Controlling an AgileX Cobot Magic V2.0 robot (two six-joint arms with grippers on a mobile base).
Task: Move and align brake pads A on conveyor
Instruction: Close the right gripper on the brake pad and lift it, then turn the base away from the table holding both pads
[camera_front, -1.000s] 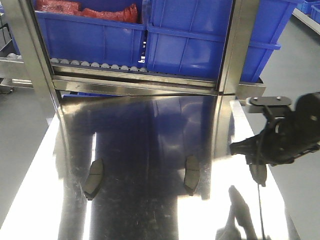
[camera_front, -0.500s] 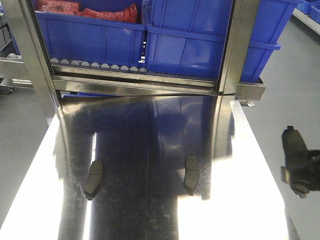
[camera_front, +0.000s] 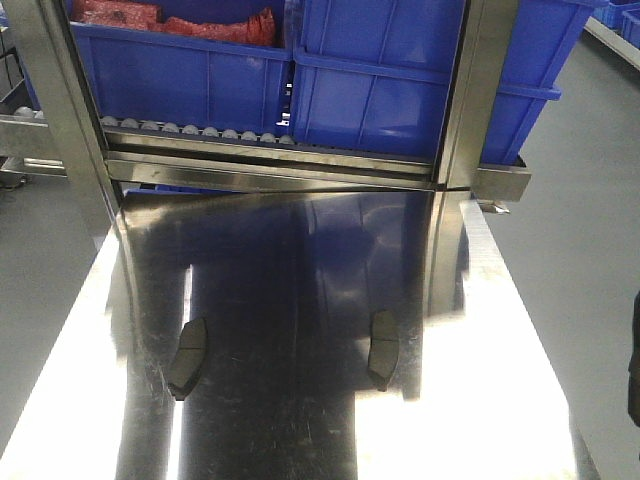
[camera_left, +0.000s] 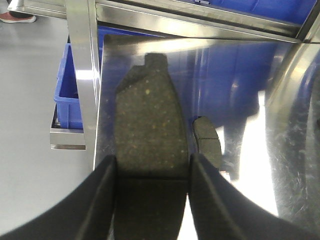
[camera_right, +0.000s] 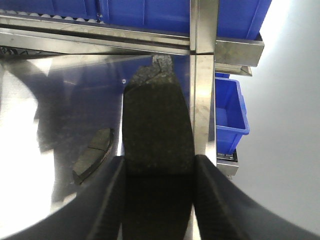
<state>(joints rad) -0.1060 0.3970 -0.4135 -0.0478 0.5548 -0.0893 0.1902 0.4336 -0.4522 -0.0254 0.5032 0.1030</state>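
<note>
Remote station view: the left fingers (camera_left: 102, 195) are closed on the first brake pad (camera_left: 149, 120). They pinch its near end from both sides, so its speckled friction face looks up and its notched far end points toward the blue bins (camera_front: 380, 90). The right fingers (camera_right: 107, 195) are clamped the same way on the second brake pad (camera_right: 157, 120), its ragged far tip also aimed at the bins. I see each held pad against the shiny steel worktop (camera_front: 290, 270) near one of its side edges, and both are held well above it.

Two more pads lie flat on the worktop, well out from the bins and well apart from each other, both lengthwise toward the bins. The left loose pad (camera_front: 188, 358) also shows in the left wrist view (camera_left: 206, 141), just beside the held one. The right loose pad (camera_front: 382, 349) appears in the right wrist view (camera_right: 93, 154).

The bins stand behind a roller rail (camera_front: 200, 130) and between steel uprights (camera_front: 60, 110). The bin farthest left holds red parts (camera_front: 170, 18). The bins' blue reflects across the worktop.
</note>
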